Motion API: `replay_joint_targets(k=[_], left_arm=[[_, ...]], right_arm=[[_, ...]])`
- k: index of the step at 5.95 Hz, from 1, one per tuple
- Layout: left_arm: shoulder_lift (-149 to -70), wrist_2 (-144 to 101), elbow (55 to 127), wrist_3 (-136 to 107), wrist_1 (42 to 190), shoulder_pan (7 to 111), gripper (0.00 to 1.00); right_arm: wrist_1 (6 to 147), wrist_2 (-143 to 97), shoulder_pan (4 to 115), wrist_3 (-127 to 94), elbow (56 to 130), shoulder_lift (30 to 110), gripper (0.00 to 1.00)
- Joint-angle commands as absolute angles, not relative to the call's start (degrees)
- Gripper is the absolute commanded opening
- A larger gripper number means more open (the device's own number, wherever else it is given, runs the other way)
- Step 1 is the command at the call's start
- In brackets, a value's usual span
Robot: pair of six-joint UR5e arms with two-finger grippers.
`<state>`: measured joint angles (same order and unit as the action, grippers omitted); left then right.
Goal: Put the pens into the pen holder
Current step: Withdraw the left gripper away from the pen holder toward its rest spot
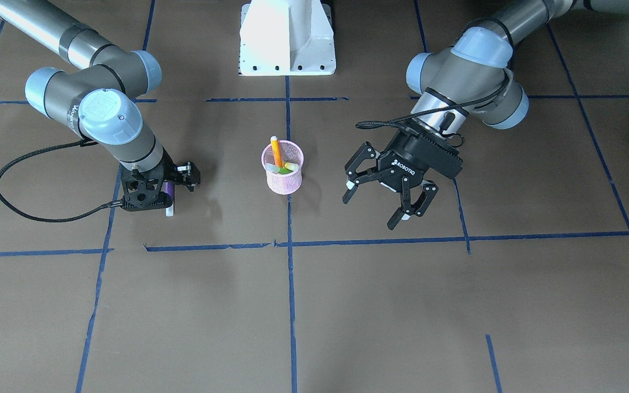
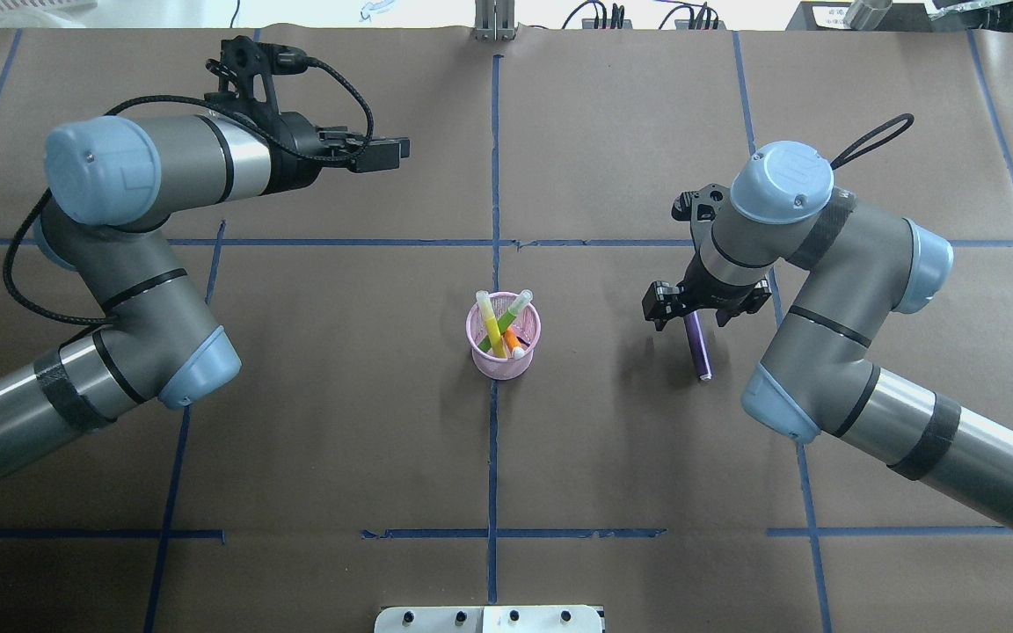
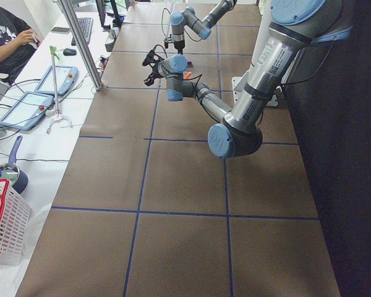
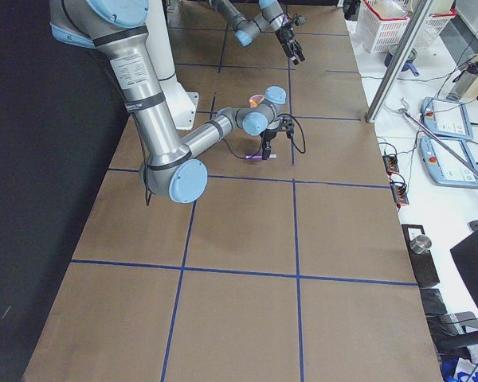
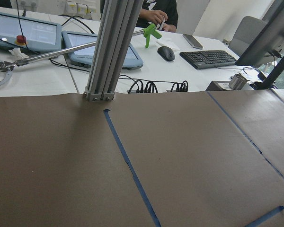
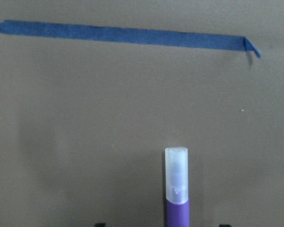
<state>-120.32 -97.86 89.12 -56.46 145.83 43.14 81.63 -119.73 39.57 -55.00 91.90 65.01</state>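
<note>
Purple pen (image 6: 177,201) lies straddled by the spread-open right end effector (image 2: 691,315); left end effector (image 1: 371,210) wide, empty.

— Where does the pen holder (image 2: 506,367) stand?
— Upright at the middle of the table (image 2: 339,422), pink mesh. From overhead, the orange pen (image 2: 513,339) leans in it toward five o'clock, a green pen (image 2: 512,315) toward one, and a yellow-green pen (image 2: 490,323) toward eleven.
— And the purple pen (image 2: 697,345)?
— Flat on the table at three o'clock from the holder, well apart, pale cap toward twelve.
</note>
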Motion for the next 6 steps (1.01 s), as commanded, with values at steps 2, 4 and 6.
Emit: replay_joint_targets(k=[2, 4, 6], left_arm=[[-119.97, -102.04, 89.12, -57.48, 144.84, 45.96, 1.00], [-120.06, -102.22, 89.12, -57.74, 144.84, 46.14, 1.00], [-120.15, -102.30, 89.21, -58.44, 144.93, 46.23, 1.00]], right_arm=[[81.74, -119.79, 39.73, -55.02, 91.76, 65.56, 0.54], [81.74, -119.97, 39.73, -55.11, 91.67, 65.74, 0.48], [81.74, -120.23, 39.73, -55.46, 91.67, 65.65, 0.16]])
